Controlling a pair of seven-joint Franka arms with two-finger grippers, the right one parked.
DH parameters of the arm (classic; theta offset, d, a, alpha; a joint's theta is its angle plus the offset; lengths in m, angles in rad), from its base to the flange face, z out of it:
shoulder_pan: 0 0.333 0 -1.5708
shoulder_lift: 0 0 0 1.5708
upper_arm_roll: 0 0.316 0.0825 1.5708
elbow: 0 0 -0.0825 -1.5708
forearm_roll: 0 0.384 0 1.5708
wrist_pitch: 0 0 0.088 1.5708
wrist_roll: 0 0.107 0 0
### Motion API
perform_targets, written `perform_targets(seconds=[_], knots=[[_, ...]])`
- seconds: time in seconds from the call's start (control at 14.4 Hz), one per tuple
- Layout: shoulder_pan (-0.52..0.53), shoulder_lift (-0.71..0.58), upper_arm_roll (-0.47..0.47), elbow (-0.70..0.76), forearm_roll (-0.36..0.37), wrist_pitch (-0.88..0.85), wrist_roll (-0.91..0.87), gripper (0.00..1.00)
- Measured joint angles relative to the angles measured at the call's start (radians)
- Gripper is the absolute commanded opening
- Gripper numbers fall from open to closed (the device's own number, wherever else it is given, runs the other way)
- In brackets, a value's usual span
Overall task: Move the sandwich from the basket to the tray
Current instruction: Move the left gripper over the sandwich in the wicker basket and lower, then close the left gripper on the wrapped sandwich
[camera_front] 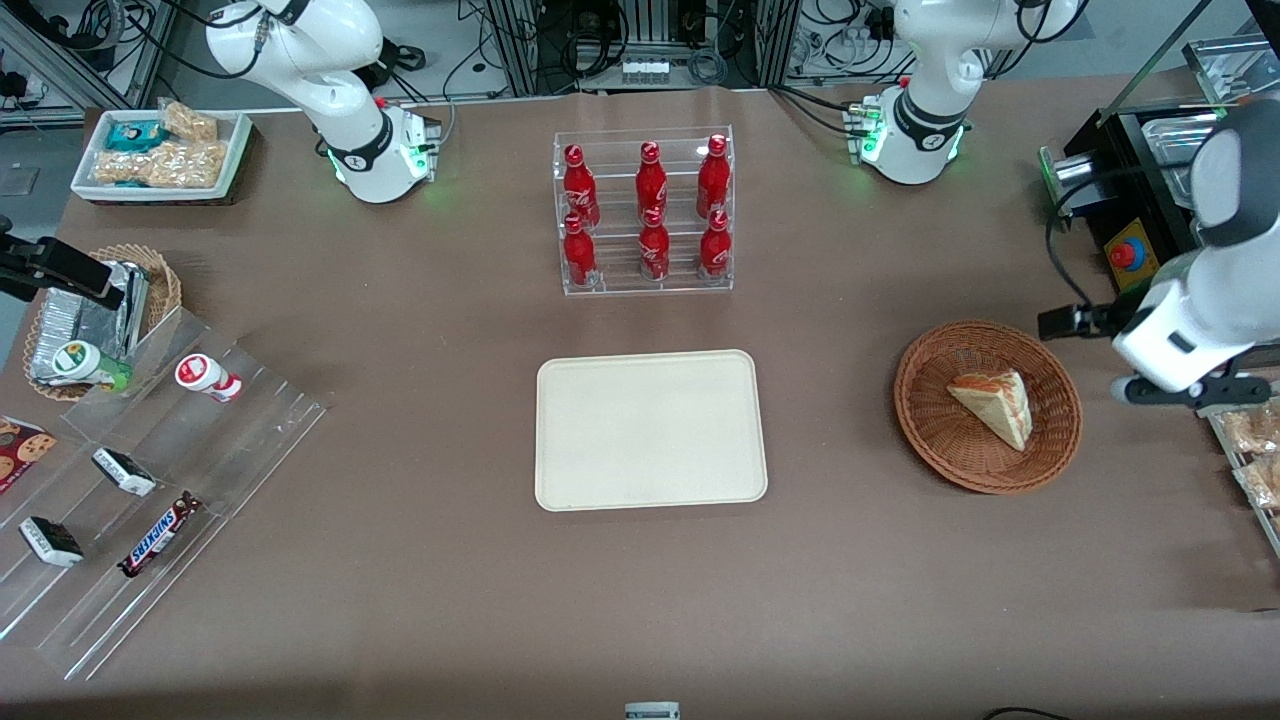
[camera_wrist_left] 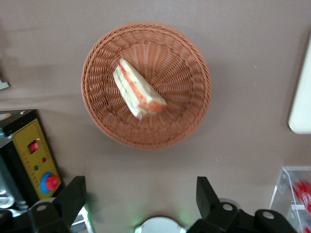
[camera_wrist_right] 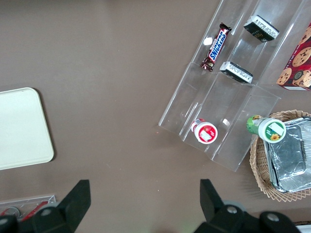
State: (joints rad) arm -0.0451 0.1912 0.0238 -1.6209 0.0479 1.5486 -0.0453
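Note:
The sandwich (camera_front: 995,405), a pale bread wedge with a red-orange stripe, lies in the round reddish-brown wicker basket (camera_front: 920,420) toward the working arm's end of the table. The cream tray (camera_front: 650,430) lies bare at the table's middle, beside the basket. My left gripper (camera_front: 1075,322) hangs high above the table just outside the basket's rim, apart from it. In the left wrist view the gripper (camera_wrist_left: 140,194) is open and empty, with the sandwich (camera_wrist_left: 138,92) and basket (camera_wrist_left: 189,116) below it and a tray corner (camera_wrist_left: 302,107) at the edge.
A clear rack of red bottles (camera_front: 645,210) stands farther from the front camera than the tray. A yellow control box with a red button (camera_front: 1130,255) sits near the basket. A clear snack stand (camera_front: 150,480) and a tan basket (camera_front: 160,285) lie toward the parked arm's end.

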Motion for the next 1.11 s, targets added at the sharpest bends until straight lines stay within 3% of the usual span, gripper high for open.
perform_targets(seconds=[0.28, 0.55, 0.9, 0.97, 1.11], knots=[[0.028, -0.014, 0.007, -0.227, 0.001, 0.26, -0.079, 1.0], [0.064, -0.023, 0.009, -0.434, -0.001, 0.557, -0.323, 1.0], [0.096, -0.019, 0.009, -0.615, -0.081, 0.837, -0.632, 1.0], [0.097, -0.014, 0.009, -0.64, -0.102, 0.882, -0.674, 0.93], [0.097, 0.008, 0.009, -0.664, -0.143, 0.932, -0.733, 0.34]])
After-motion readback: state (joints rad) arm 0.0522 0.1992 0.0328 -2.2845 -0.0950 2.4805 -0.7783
